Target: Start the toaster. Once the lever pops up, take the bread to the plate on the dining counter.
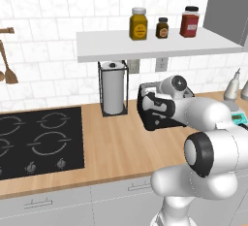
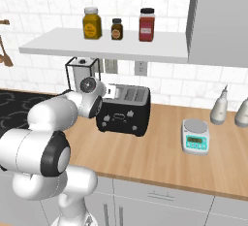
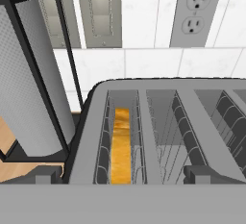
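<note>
Gripper jaws wide apart, gripping nothing, hovering over toaster at frame centre, bread sunk in its leftmost slot.

A white robot arm rises from the lower right and bends over a light-wood worktop, its wrist reaching across the black toaster so that most of the appliance is covered; the jaws themselves are hidden behind the wrist. Just left of the toaster stands a paper-towel roll in a black wire frame, and farther left a black hob is set into the worktop. Above, a white shelf carries three jars. Right of the arm, a pale bottle stands against the tiled wall.
</note>
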Robot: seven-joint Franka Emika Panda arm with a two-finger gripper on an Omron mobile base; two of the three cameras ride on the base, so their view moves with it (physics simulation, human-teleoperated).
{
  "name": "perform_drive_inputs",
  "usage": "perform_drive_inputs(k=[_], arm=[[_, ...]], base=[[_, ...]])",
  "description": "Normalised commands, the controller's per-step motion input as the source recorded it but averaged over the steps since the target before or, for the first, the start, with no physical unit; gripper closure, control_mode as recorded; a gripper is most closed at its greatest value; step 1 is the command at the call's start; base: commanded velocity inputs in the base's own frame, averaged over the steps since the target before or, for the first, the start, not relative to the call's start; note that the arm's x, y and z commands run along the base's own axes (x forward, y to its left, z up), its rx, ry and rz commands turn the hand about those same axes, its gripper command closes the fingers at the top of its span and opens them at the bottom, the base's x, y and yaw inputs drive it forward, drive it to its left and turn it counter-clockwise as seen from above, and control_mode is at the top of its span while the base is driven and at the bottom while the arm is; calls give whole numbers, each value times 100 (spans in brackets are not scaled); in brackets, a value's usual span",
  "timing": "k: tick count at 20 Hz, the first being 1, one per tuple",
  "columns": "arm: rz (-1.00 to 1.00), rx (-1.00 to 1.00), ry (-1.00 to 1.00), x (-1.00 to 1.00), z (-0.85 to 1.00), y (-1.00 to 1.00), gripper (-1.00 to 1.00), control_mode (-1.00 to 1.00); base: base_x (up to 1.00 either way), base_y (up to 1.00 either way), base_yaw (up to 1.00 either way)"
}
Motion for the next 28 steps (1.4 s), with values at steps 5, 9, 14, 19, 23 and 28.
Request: perform_drive_inputs(k=[5, 9, 14, 19, 23, 28], arm=[[0, 0, 0, 0, 0, 0, -100, -100], [0, 0, 0, 0, 0, 0, -100, -100], [0, 0, 0, 0, 0, 0, -100, -100], [0, 0, 0, 0, 0, 0, -100, -100], [0, 0, 0, 0, 0, 0, -100, -100], [0, 0, 0, 0, 0, 0, -100, -100]], base=[[0, 0, 0], [0, 0, 0], [0, 0, 0], [0, 0, 0], [0, 0, 0], [0, 0, 0]])
